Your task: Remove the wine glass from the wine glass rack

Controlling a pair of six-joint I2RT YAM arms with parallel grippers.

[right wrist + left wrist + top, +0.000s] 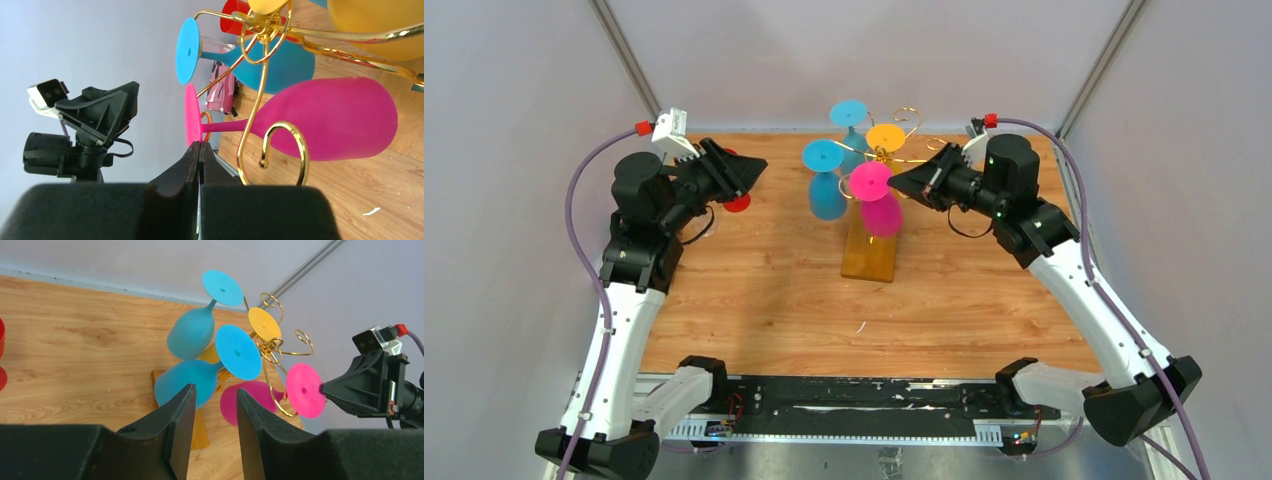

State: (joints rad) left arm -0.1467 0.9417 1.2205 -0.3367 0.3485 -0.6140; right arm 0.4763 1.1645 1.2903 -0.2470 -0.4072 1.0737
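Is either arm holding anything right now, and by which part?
The left gripper is open and empty. The right gripper is shut, tips at the foot rim of the pink wine glass; whether it pinches that rim cannot be told.

Bare tabletop (754, 300) lies open before the wine glass rack (871, 255). Two blue glasses (827, 195) wall its left side; the right gripper (893, 183) crowds the foot of the pink glass (880, 212) on the right.

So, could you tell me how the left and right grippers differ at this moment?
The left gripper is open; the right gripper is shut. The left gripper stands back from the rack; the right gripper's tip is at the foot of the pink glass. Both point at the rack and the left holds nothing.
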